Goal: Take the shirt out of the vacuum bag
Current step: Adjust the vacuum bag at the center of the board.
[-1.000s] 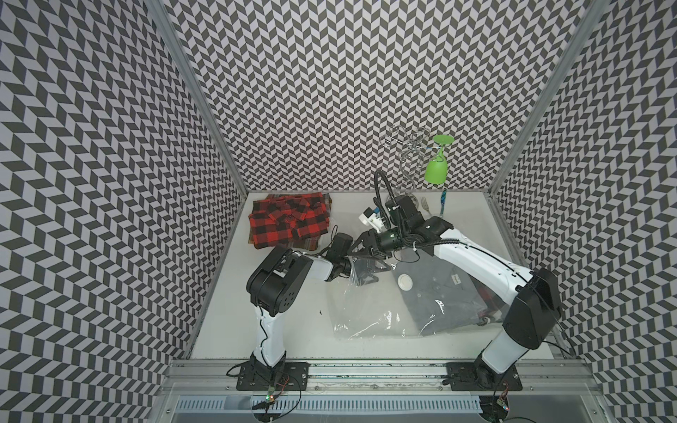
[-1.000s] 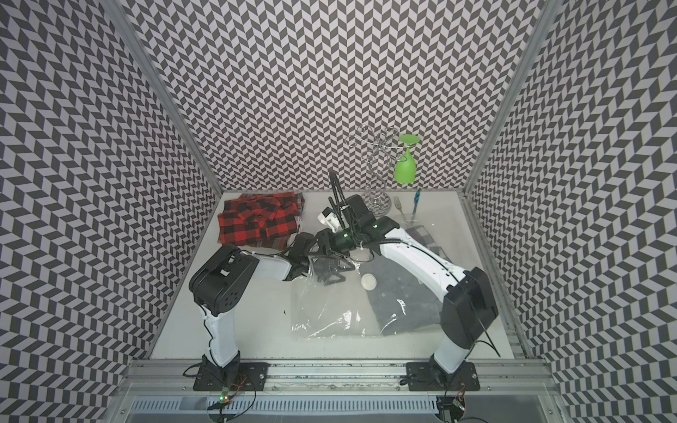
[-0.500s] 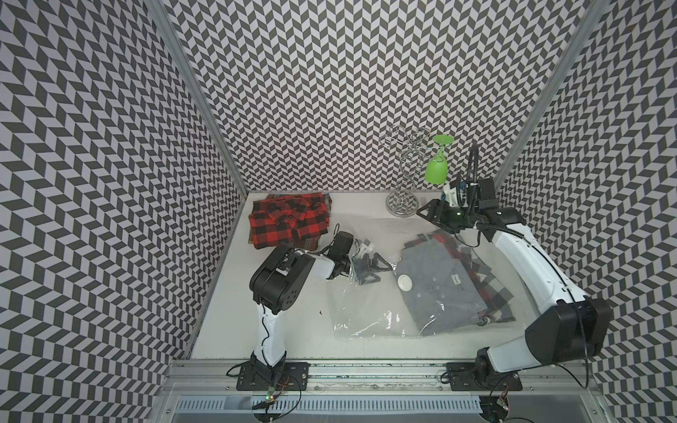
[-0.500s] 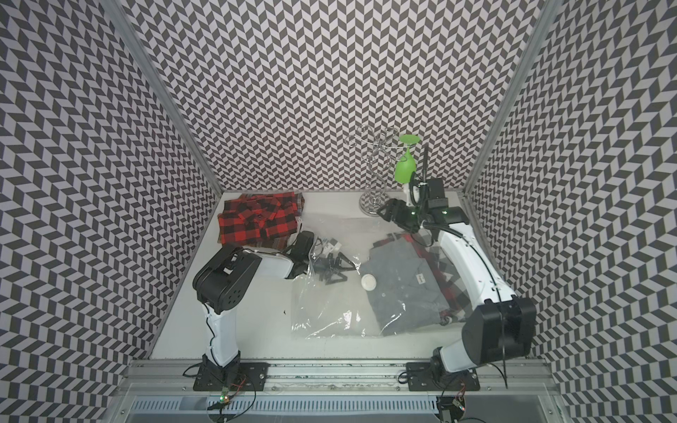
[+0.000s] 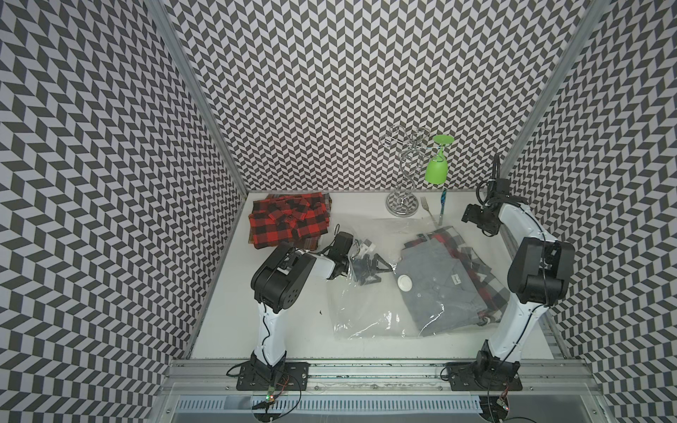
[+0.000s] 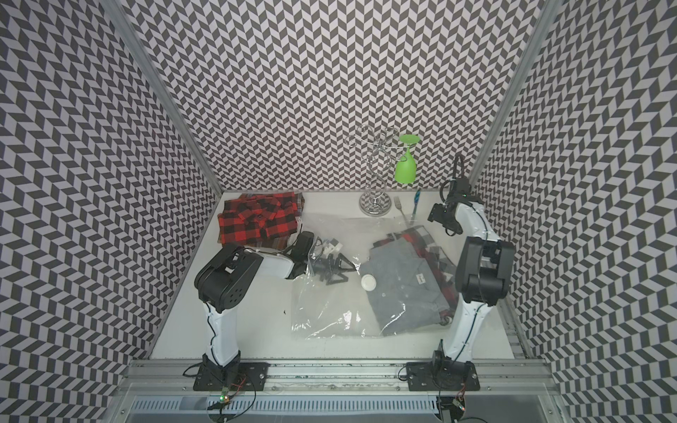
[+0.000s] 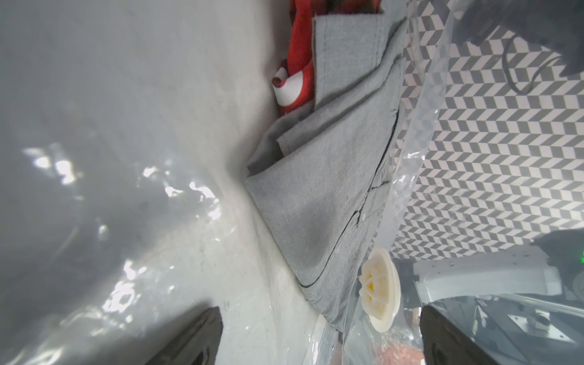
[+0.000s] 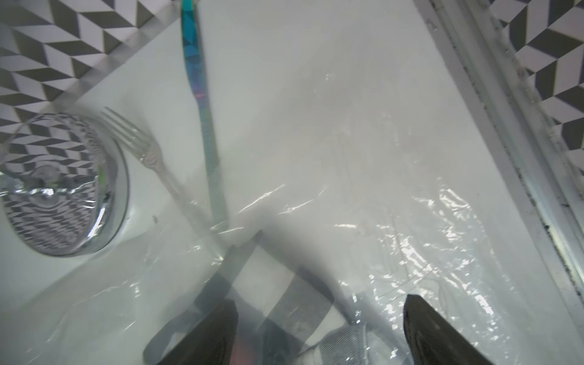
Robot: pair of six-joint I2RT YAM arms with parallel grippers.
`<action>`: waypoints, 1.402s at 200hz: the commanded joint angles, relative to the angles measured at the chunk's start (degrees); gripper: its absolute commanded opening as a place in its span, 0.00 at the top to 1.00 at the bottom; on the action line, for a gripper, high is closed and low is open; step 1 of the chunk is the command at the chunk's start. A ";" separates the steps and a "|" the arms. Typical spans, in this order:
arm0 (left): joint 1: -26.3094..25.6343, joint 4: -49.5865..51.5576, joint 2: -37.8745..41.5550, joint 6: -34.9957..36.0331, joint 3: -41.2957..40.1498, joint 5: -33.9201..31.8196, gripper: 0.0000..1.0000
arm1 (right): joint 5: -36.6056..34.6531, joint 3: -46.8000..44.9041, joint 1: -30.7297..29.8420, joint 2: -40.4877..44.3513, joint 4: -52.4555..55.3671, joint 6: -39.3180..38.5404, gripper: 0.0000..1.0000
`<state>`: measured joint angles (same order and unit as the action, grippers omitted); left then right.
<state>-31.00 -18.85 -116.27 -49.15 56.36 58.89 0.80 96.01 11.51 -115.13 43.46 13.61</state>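
The vacuum bag (image 5: 366, 304) lies flat on the bench (image 5: 278, 329), from the middle toward the right edge. Its round white valve (image 5: 405, 283) faces up. Inside it, toward the right edge, a folded grey shirt (image 5: 439, 278) lies on top of a checked red-and-black garment (image 5: 476, 263).

The left gripper (image 5: 377, 271) reaches into the bag's crumpled mouth on the side toward the left edge. Its jaws are spread wide with only loose plastic around them, and the valve sits just beside one finger (image 7: 448, 335) in the left wrist view. The right gripper (image 5: 476, 219) hovers over the bag's corner near the far right corner of the bench, jaws apart and holding nothing.

A wire rack (image 5: 403, 203) stands at the far edge with a green glass (image 5: 436, 170) hanging upside down from it. Beside its base lie a fork (image 5: 428, 208) and a blue-green utensil (image 5: 443, 205), whose near ends slip under the bag's far edge. A folded red checked shirt (image 5: 289, 219) fills the far left corner.

There are two arms, one bag, one valve, three garments (two bagged, one out), one rack, one glass, one fork and one utensil.
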 commanded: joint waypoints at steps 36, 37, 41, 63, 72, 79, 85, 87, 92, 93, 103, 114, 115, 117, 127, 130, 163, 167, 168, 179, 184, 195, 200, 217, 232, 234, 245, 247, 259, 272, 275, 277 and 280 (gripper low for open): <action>-0.46 4.76 -4.05 2.80 -0.55 -0.81 0.01 | 3.13 0.24 3.43 -7.42 -5.47 -12.44 0.15; -0.46 4.82 -4.14 2.81 -0.51 -0.76 0.01 | 3.23 0.19 3.52 -7.49 -5.70 -12.58 0.15; -0.46 5.02 -4.24 2.95 -0.40 -0.72 0.01 | 4.25 0.14 3.69 -7.77 -6.44 -13.11 0.15; -0.46 6.59 -4.65 3.93 0.45 -0.51 0.00 | 10.93 1.95 4.82 -10.59 -7.06 -15.94 0.15; -0.46 7.41 -4.76 4.48 0.83 -0.45 0.01 | 13.14 2.32 5.16 -11.63 -7.27 -16.72 0.15; -0.46 8.17 -4.89 5.03 1.24 -0.51 0.00 | 14.34 2.59 5.32 -12.36 -7.32 -16.98 0.15; -0.46 8.82 -4.92 5.44 1.50 -0.48 0.00 | 15.10 2.69 5.54 -12.86 -7.25 -17.02 0.15; -0.42 9.01 -4.95 5.59 1.59 -0.45 0.00 | 15.37 2.69 5.65 -13.06 -7.23 -17.03 0.15; -0.46 9.30 -5.06 5.79 1.72 -0.48 0.00 | 15.74 2.58 5.87 -13.30 -7.19 -17.07 0.15; -0.46 9.33 -5.04 5.85 1.73 -0.47 0.00 | 15.78 2.60 5.93 -13.38 -7.18 -17.05 0.15; -0.46 9.75 -5.23 6.07 1.91 -0.37 0.00 | 15.52 2.17 6.15 -13.92 -7.21 -16.94 0.16; -0.46 10.12 -5.37 6.34 2.08 -0.26 0.01 | 14.72 1.24 6.16 -13.98 -7.53 -17.27 0.16; -0.46 10.18 -5.42 6.34 2.09 -0.22 0.01 | 14.72 1.18 6.11 -13.98 -7.57 -17.25 0.16; -0.46 10.22 -5.43 6.36 2.09 -0.26 0.00 | 14.55 1.09 6.15 -13.98 -7.70 -17.28 0.17; -0.46 10.48 -5.46 6.60 2.21 -0.24 0.00 | 12.56 0.82 6.24 -13.98 -7.97 -16.89 0.17; -0.46 10.57 -5.54 6.68 2.20 -0.23 0.01 | 11.90 0.92 6.25 -13.98 -7.96 -16.85 0.18; -0.46 11.12 -5.73 7.05 2.35 -0.22 0.01 | 3.55 -0.01 6.49 -10.91 -10.84 -15.03 0.18; -0.46 11.16 -5.77 7.05 2.42 -0.23 0.00 | 2.66 0.02 6.59 -10.62 -11.08 -14.87 0.18; -0.46 11.18 -5.79 7.05 2.43 -0.21 0.01 | 2.43 -0.01 6.59 -10.59 -11.10 -14.85 0.18; -0.46 11.21 -5.98 7.02 2.53 -0.22 0.00 | 0.76 1.00 7.03 -10.55 -10.83 -14.67 0.18; -0.46 11.21 -6.07 7.04 2.54 -0.26 0.00 | 0.85 1.46 7.31 -10.68 -10.73 -14.55 0.18; -0.46 11.14 -6.27 7.05 2.53 -0.34 0.01 | 2.31 1.97 7.77 -11.26 -10.68 -14.48 0.17; -0.46 11.12 -6.34 7.03 2.57 -0.29 0.00 | 3.40 2.18 7.99 -11.69 -10.53 -14.48 0.17; -0.46 11.03 -6.69 6.96 2.56 -0.31 0.00 | 6.86 2.68 8.08 -13.45 -9.50 -15.03 0.18; -0.45 11.03 -6.78 6.99 2.61 -0.31 0.00 | 9.72 2.50 8.00 -14.53 -9.12 -15.13 0.19; -0.46 11.07 -6.78 6.97 2.64 -0.35 0.00 | 10.31 2.45 8.00 -14.58 -9.10 -15.15 0.19; -0.48 11.10 -6.91 6.96 2.78 -0.35 0.00 | 14.64 1.81 7.98 -14.60 -9.01 -15.67 0.20; -0.47 11.13 -6.94 6.96 2.81 -0.36 0.00 | 15.24 1.68 8.00 -14.53 -9.01 -15.75 0.20; -0.46 11.04 -7.11 6.80 3.04 -0.52 0.00 | 19.28 0.40 7.91 -13.90 -9.39 -15.85 0.22; -0.46 11.12 -7.39 6.69 3.34 -0.48 0.01 | 24.33 -2.31 7.87 -12.44 -10.83 -15.87 0.24; -0.46 11.12 -7.47 6.57 3.46 -0.45 0.00 | 25.24 -3.00 7.86 -12.14 -11.05 -16.00 0.24; -0.48 11.12 -7.48 6.58 3.53 -0.49 0.00 | 25.64 -3.36 7.84 -12.03 -11.21 -15.98 0.24; -0.46 11.12 -7.53 6.60 3.58 -0.51 0.00 | 26.03 -3.82 7.84 -11.82 -11.37 -15.98 0.25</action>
<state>-31.00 -14.00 -119.70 -43.38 60.75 64.53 15.33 96.64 19.75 -127.31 32.67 -1.15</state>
